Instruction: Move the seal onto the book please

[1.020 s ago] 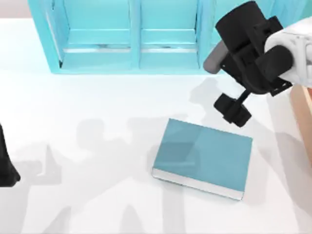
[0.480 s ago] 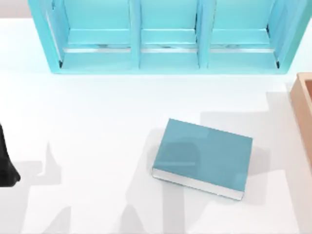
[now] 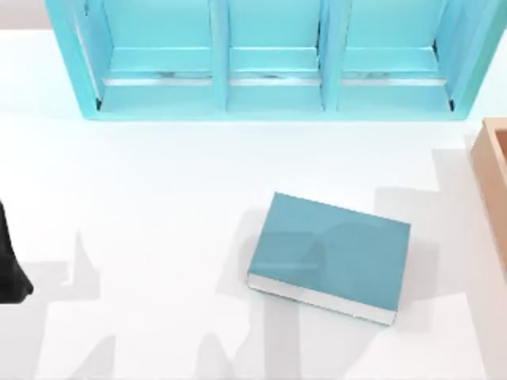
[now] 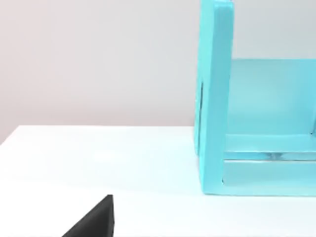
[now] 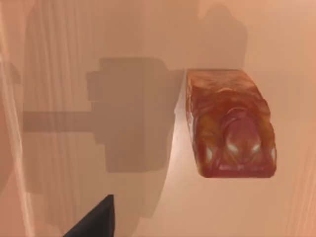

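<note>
The seal [image 5: 229, 123], a small tan-orange block with a dark red top, lies on the light-wood floor of a box in the right wrist view. One dark finger [image 5: 94, 221] of my right gripper shows at that view's edge, above the floor and off to one side of the seal. The book [image 3: 329, 255], teal-blue with white page edges, lies flat on the white table right of centre in the top view. My left arm [image 3: 8, 273] stays parked at the table's left edge, and one of its fingers [image 4: 94, 219] shows in the left wrist view.
A turquoise shelf unit [image 3: 269, 59] with compartments spans the back of the table; its end wall [image 4: 215, 98] stands near the left wrist camera. The light-wood box [image 3: 495, 190] sits at the right edge, just right of the book.
My right arm, which hung over the book's far right corner one second ago, has swung off to the right and left the top view. The book and left arm have not moved.
</note>
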`<state>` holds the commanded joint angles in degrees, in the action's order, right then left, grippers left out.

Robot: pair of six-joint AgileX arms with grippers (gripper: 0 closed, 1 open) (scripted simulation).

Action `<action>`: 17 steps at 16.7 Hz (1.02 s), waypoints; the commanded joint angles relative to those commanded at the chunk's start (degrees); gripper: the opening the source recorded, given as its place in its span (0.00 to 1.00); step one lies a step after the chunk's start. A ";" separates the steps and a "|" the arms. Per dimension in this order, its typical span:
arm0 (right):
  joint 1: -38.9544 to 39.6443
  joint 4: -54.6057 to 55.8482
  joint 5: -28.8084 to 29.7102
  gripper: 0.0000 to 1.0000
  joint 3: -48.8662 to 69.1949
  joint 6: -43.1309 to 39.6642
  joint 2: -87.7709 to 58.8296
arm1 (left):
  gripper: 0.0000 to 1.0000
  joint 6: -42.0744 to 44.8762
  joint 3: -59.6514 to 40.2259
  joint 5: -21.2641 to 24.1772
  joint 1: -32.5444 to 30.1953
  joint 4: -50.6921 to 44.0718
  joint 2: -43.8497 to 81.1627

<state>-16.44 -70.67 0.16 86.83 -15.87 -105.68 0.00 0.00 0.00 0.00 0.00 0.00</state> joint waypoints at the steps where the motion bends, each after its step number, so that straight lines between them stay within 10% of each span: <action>1: -0.02 0.14 -0.02 1.00 -0.11 0.03 -0.06 | 1.00 0.00 0.00 0.00 0.00 0.00 0.00; 17: -0.01 21.40 -0.10 1.00 -15.29 0.34 -6.32 | 1.00 0.00 0.00 0.00 0.00 0.00 0.00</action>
<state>-16.46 -49.27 0.06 71.54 -15.53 -112.00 0.00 0.00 0.00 0.00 0.00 0.00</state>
